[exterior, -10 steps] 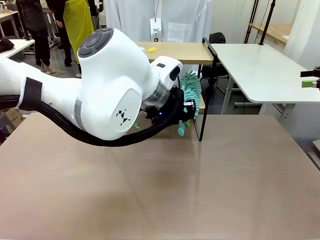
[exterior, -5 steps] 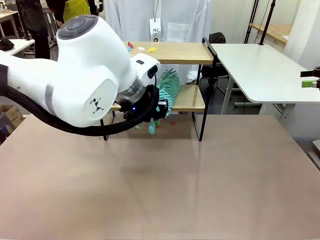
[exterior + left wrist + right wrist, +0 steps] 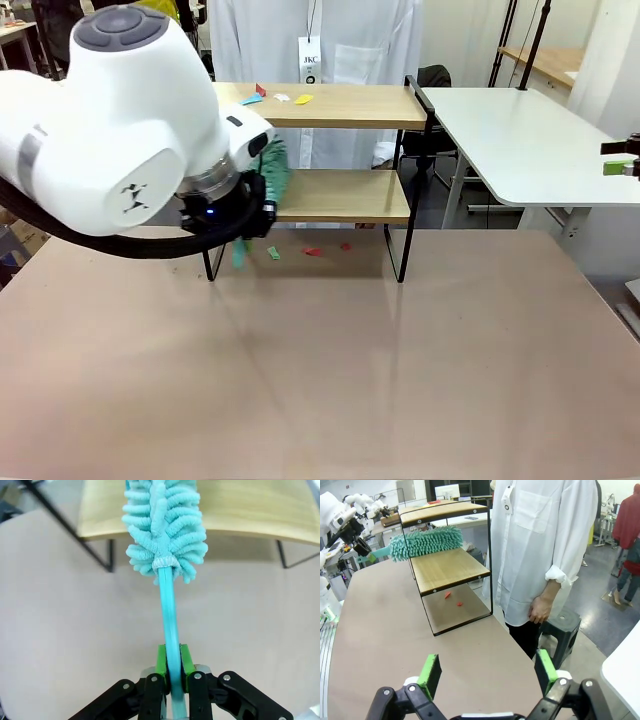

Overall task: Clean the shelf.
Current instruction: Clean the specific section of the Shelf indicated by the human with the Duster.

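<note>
chenille duster (image 3: 164, 527) handle clamped by left end effector (image 3: 171, 661) | head held over shelf (image 3: 250, 510) board, upper frame, for sweeping | right end effector (image 3: 487, 674) spread open

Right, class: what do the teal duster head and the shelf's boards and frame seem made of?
Fluffy teal duster head: soft nubby strands, probably microfibre chenille.
Shelf boards: pale, matt, faintly grained wood or laminate.
Frame: thin black rods, likely painted metal.

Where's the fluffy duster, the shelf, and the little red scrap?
duster (image 3: 165, 525), left wrist view, on its fluffy head.
shelf (image 3: 340, 195), front view, on its bare lower board.
red scrap (image 3: 313, 251), front view, on its middle.
</note>
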Robot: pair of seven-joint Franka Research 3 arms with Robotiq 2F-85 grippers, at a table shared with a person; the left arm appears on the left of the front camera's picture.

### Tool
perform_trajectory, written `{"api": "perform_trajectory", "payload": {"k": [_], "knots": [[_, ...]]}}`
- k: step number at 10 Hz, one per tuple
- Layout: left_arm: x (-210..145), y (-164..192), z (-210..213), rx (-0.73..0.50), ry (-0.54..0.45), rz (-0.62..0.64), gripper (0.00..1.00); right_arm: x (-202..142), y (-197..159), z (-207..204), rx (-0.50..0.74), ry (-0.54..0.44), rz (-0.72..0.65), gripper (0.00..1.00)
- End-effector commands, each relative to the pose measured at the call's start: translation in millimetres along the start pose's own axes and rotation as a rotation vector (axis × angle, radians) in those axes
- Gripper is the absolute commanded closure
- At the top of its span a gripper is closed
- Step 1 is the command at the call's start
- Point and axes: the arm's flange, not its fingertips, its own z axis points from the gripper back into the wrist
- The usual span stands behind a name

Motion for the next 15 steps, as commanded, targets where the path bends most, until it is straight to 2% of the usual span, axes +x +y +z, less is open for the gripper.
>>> {"api": "perform_trajectory", "payload": {"k": [1, 3, 5, 6, 7, 8, 10, 15], "knots": [[-7, 5, 15, 0.179, -0.037, 0.003, 0.87, 2, 0, -1, -0.008, 0.004, 0.005, 0.0], [-13, 11, 33, 0.349, -0.088, -0.048, 0.87, 2, 0, -1, -0.008, 0.004, 0.005, 0.0], [-22, 0, 43, 0.474, -0.174, -0.096, 0.87, 2, 0, -1, -0.008, 0.004, 0.005, 0.0], [-27, -8, 49, 0.447, -0.231, -0.104, 0.87, 2, 0, -1, -0.008, 0.004, 0.005, 0.0], [-32, -16, 53, 0.367, -0.23, -0.14, 0.87, 2, 0, -1, -0.008, 0.004, 0.005, 0.0], [-28, -2, 47, 0.399, -0.169, -0.142, 0.87, 2, 0, -1, -0.008, 0.004, 0.005, 0.0], [-35, -15, 52, 0.388, -0.191, -0.16, 0.87, 2, 0, -1, -0.008, 0.004, 0.005, 0.0], [-36, 25, 69, 0.011, -0.107, -0.379, 0.87, 2, 0, -1, -0.008, 0.004, 0.005, 0.0]]}}
